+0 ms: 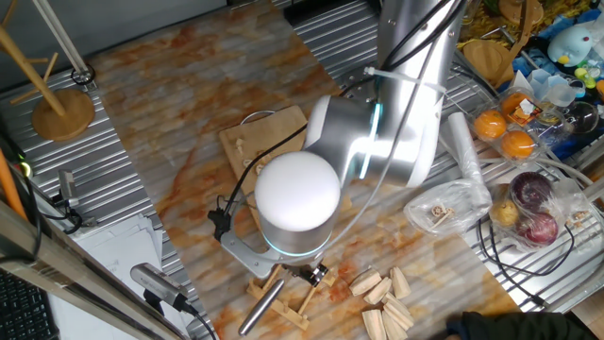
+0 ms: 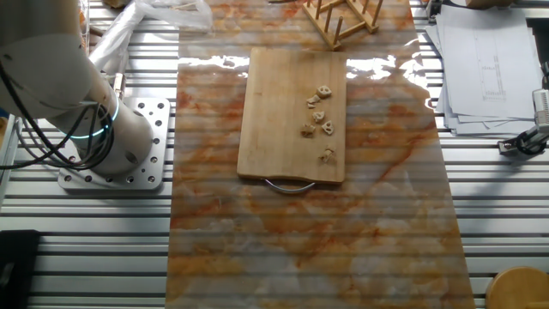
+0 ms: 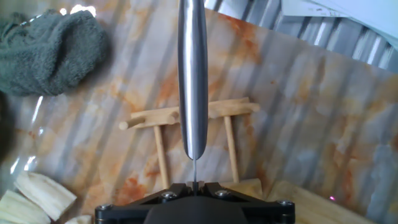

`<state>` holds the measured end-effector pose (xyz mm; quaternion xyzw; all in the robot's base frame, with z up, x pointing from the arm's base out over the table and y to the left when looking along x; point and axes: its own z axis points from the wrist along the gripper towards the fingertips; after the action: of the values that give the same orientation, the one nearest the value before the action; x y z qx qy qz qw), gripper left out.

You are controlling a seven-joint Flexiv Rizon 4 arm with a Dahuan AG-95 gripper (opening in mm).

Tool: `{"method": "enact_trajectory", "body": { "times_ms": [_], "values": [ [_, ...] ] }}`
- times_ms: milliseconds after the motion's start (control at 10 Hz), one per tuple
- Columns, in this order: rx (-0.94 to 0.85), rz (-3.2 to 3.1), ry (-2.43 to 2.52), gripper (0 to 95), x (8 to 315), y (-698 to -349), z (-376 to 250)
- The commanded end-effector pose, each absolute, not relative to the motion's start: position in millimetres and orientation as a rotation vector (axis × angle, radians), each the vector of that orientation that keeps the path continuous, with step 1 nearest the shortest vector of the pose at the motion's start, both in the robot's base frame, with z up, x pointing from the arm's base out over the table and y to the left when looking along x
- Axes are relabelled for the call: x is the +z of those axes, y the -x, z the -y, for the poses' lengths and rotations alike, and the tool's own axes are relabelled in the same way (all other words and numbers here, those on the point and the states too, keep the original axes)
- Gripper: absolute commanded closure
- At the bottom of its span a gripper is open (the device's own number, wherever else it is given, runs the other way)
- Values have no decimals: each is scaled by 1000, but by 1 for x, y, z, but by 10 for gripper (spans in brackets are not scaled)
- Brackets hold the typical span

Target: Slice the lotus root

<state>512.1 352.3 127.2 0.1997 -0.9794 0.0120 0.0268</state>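
In the hand view we see the gripper with its fingers pressed together on the thin blade of a knife, whose steel handle runs straight out ahead of it. Under that handle lies a small wooden rack on the marble-patterned tabletop. The lotus root slices (thin, scattered pieces) rest on the wooden cutting board, well apart from the gripper. A grey cloth sits off to its left.
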Motion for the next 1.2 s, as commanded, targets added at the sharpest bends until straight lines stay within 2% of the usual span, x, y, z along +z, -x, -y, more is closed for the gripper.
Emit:
{"method": "enact_trajectory", "body": {
  "times_ms": [100, 1200],
  "values": [
    [36, 3019, -662, 950, 128, -511, -351],
    [20, 3015, -767, 950, 121, -517, -355]
  ]
}}
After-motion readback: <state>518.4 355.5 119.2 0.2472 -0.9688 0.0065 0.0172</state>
